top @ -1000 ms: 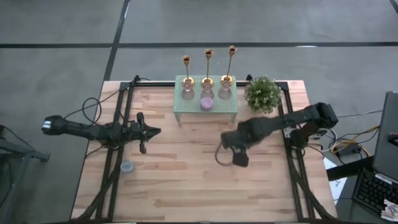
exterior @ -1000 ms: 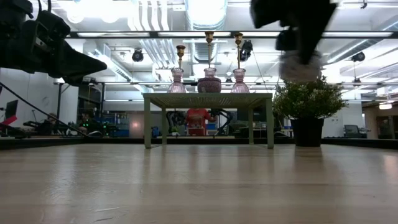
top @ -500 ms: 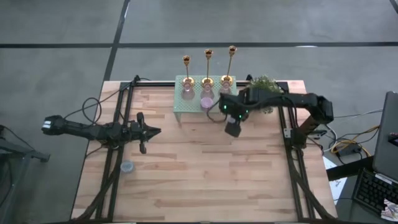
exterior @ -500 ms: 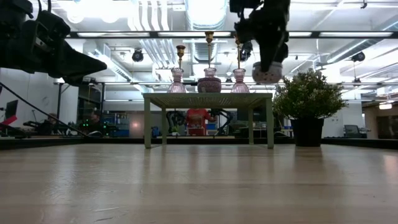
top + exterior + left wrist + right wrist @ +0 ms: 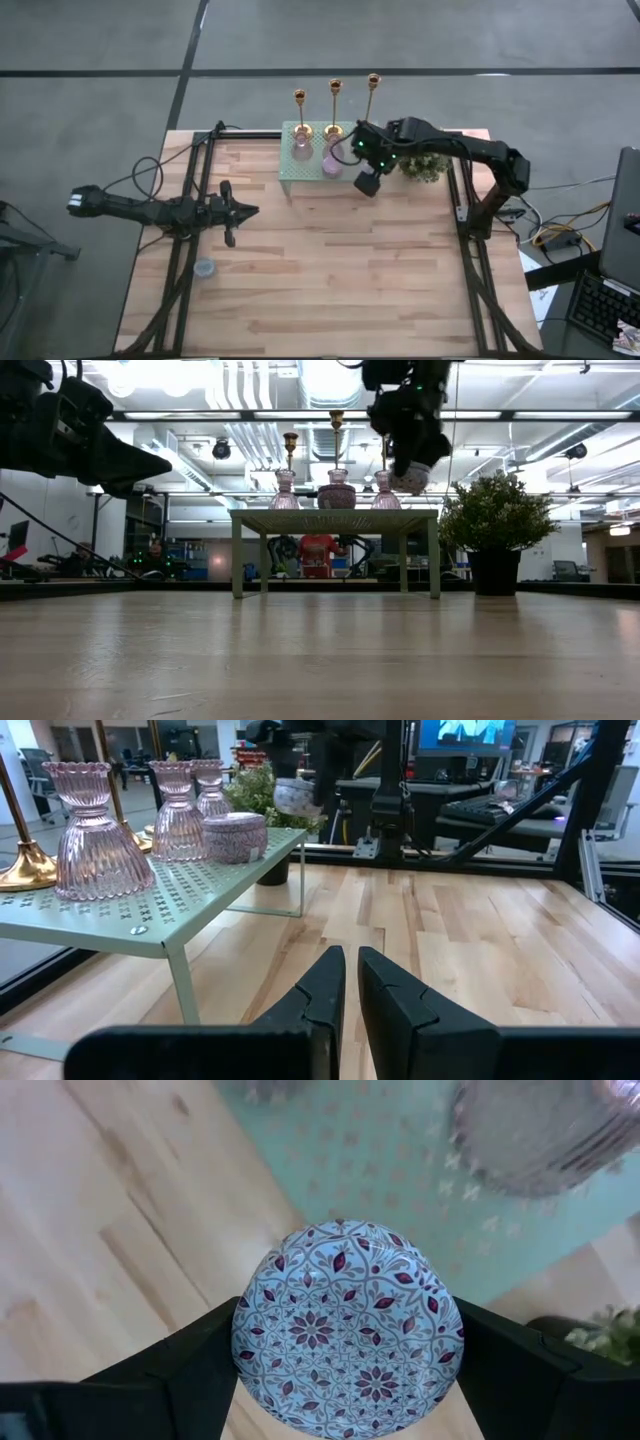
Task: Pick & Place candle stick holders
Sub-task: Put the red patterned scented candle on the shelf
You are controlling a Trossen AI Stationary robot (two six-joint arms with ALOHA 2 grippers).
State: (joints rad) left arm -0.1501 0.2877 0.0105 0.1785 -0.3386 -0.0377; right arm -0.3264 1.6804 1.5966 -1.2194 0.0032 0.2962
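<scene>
Fingers of your right gripper [image 5: 345, 1410] clamped a patterned round tin [image 5: 347, 1327] at the green shelf [image 5: 300, 172]; judged mid-carry, setting down beside the candle stick holders [image 5: 334, 108] comes next. Left gripper [image 5: 345, 982] waited, nearly closed, empty.

Three gold candle stick holders [image 5: 334, 108], three pink glass vases [image 5: 285, 491], one potted plant [image 5: 494, 520].

right claw [image 5: 367, 183] hangs at the green stand's [image 5: 300, 170] right front corner.
</scene>
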